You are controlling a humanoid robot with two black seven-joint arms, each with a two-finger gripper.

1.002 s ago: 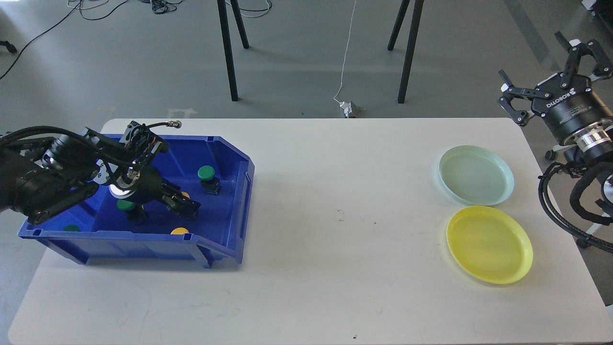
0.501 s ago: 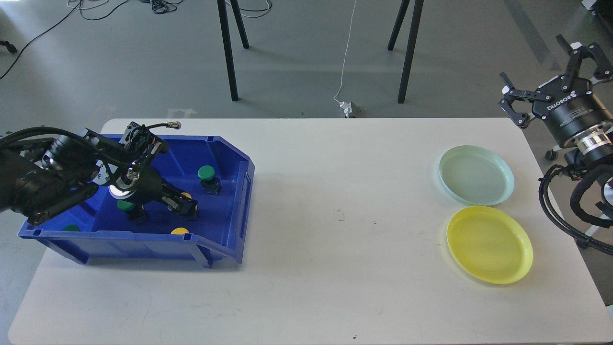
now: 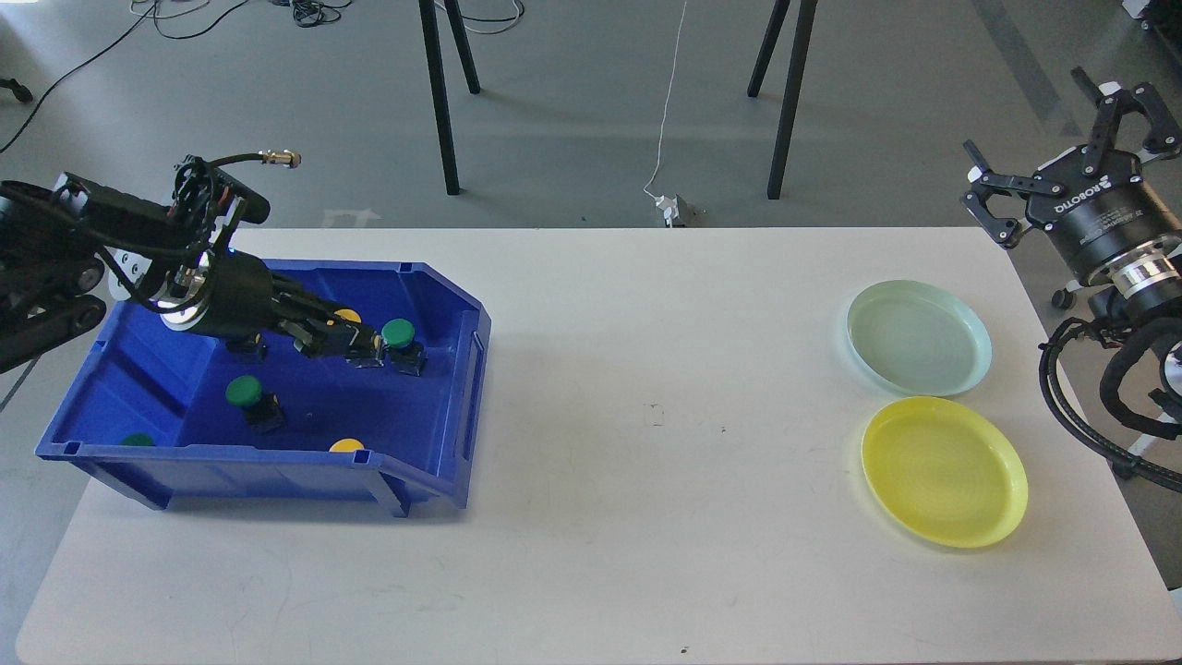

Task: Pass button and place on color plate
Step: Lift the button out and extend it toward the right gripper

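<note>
Item: left gripper (image 3: 362, 347), over the blue bin (image 3: 443, 305), fingers clamped on a yellow-capped button (image 3: 348, 317). Right gripper (image 3: 1062, 148): fingers spread, empty, beyond the pale green plate (image 3: 970, 323) and yellow plate (image 3: 1007, 457). Handling note: lift clear of the neighbouring green-capped button (image 3: 398, 333), carry level mid-table for handover.

Robotics lab, grey floor (image 3: 572, 111), loose cables (image 3: 305, 11), tripod legs (image 3: 443, 92)

Bin (image 3: 443, 369) on the table's (image 3: 591, 554) left — two plates (image 3: 919, 337) on its right.
</note>
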